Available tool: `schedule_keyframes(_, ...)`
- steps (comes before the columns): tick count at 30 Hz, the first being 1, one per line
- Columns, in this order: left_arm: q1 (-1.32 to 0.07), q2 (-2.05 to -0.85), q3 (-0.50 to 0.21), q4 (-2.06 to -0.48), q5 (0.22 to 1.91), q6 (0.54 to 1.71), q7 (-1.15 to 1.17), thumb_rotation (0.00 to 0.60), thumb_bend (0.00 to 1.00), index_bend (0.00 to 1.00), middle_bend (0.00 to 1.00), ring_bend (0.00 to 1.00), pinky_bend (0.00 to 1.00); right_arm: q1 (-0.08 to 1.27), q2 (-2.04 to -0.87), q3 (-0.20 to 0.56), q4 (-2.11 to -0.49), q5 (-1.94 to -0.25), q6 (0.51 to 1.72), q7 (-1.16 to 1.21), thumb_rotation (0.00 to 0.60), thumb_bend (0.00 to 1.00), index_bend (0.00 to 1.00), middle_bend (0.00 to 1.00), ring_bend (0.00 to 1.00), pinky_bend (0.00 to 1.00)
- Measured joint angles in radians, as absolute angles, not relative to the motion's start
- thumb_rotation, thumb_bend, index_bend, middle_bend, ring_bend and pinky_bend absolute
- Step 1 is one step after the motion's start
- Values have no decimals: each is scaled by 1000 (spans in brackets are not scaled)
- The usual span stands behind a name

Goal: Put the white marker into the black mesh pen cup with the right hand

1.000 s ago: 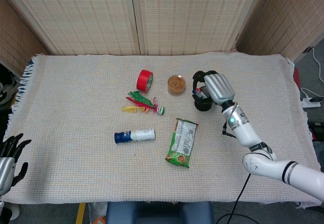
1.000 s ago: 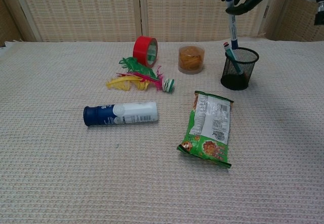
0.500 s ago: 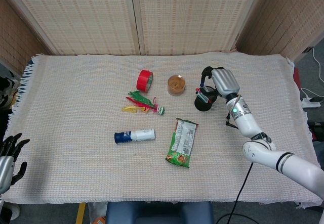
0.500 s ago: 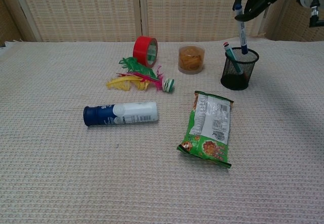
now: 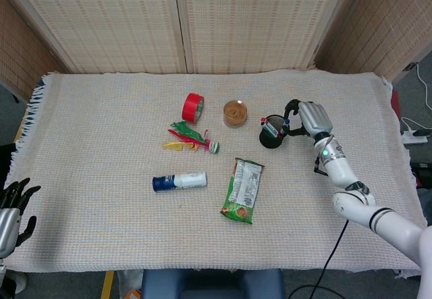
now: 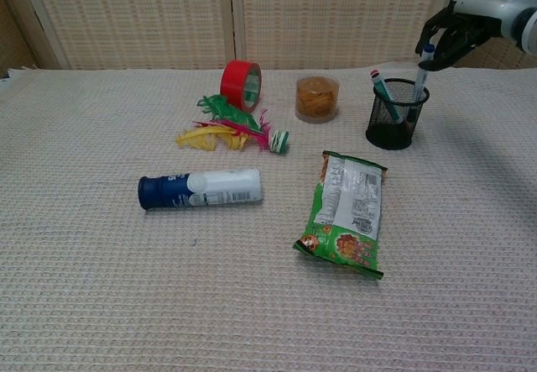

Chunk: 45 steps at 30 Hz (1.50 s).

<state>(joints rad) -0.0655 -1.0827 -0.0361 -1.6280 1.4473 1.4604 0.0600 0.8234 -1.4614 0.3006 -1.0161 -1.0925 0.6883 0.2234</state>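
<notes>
Bare woven cloth (image 6: pixel 470 246) open right of and in front of the pen cup (image 6: pixel 397 113), snack jar (image 6: pixel 317 98) near its left, chip bag (image 6: pixel 346 212) lying in front-left, red tape roll (image 6: pixel 241 84), feather toy (image 6: pixel 232 132) and white bottle (image 6: pixel 201 189) crowding the middle.

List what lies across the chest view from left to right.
Blue-capped white bottle → feather shuttlecock → red tape roll → snack bag → black mesh pen cup → right hand.
</notes>
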Motion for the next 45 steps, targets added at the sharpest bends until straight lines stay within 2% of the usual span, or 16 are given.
schedule_keyframes(8, -67, -1086, -36, -1627, 1445, 1458, 67, 600, 418, 195, 32, 0, 107, 825, -1515, 277, -921, -1150, 662, 294, 600, 402, 586, 307, 377, 273)
schedule_keyframes(15, -68, -1085, -36, -1626, 1441, 1454, 65, 600, 418, 195, 32, 0, 107, 832, -1530, 276, -908, -1181, 673, 318, 600, 400, 413, 307, 329, 233)
schedule_keyframes(19, -68, -1084, -36, -1626, 1442, 1454, 61, 600, 417, 195, 32, 0, 107, 829, -1526, 279, -924, -1198, 703, 330, 600, 331, 404, 307, 323, 230)
schedule_keyframes(28, -70, -1087, -35, -1625, 1444, 1452, 66, 600, 418, 195, 32, 0, 106, 812, -1504, 285, -979, -1228, 779, 326, 600, 327, 343, 294, 277, 181)
schedule_keyframes(31, -71, -1088, -34, -1624, 1447, 1452, 66, 600, 417, 195, 32, 0, 107, 796, -1477, 279, -1048, -1268, 851, 312, 600, 327, 332, 289, 265, 166)
schedule_keyframes(37, -74, -1091, -29, -1620, 1457, 1446, 60, 600, 417, 195, 32, 0, 106, 690, -1365, 230, -1320, -1389, 1118, 140, 600, 327, 341, 289, 249, 146)
schedule_keyframes(41, -78, -1094, -27, -1616, 1463, 1442, 54, 600, 417, 195, 32, 0, 107, 531, -1272, 157, -1537, -1466, 1350, -49, 600, 327, 354, 289, 249, 145)
schedule_keyframes(45, -79, -1097, -25, -1615, 1473, 1447, 55, 600, 417, 195, 32, 0, 107, 355, -1229, 71, -1601, -1508, 1521, -100, 600, 327, 361, 289, 252, 145)
